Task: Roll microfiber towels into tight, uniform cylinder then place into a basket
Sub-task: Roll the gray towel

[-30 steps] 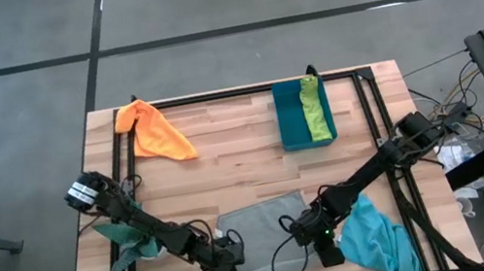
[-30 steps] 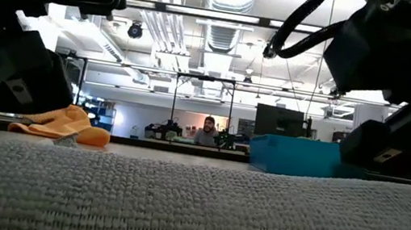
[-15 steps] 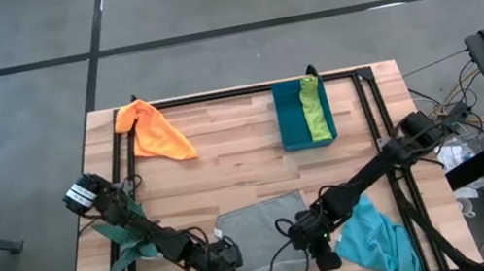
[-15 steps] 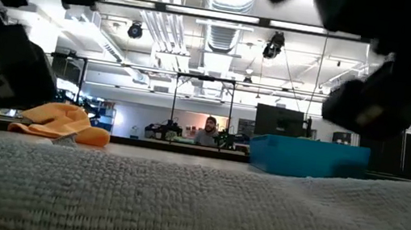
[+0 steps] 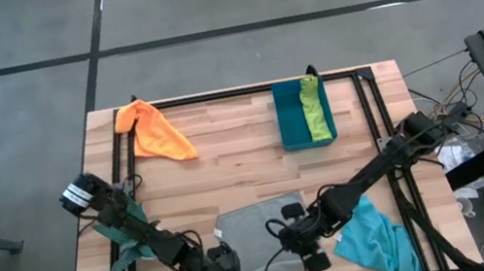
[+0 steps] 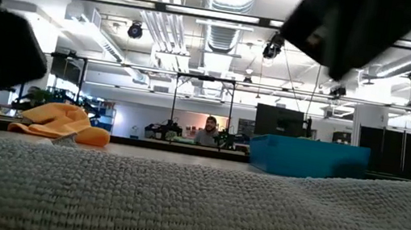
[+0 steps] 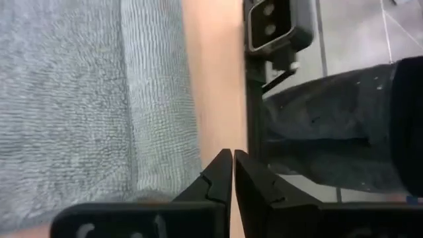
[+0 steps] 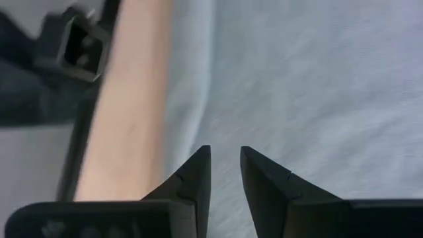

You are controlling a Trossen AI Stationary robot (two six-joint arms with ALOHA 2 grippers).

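My left gripper [image 7: 232,158] is pinched together at the grey towel's [image 5: 253,227] near edge, holding nothing. The right gripper [image 8: 225,158] hovers slightly apart over that towel. Without cloth gripped, the roll could start loose.

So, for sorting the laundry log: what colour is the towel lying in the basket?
Lime green, inside the teal-blue basket; clearest in the high view.

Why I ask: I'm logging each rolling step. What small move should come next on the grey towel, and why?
Probably reopen the left pincer and shift it onto the grey towel's edge. It is shut over bare table wood beside that edge with no cloth pinched, while the right pincer hangs open over the towel, which lies flat and unrolled.
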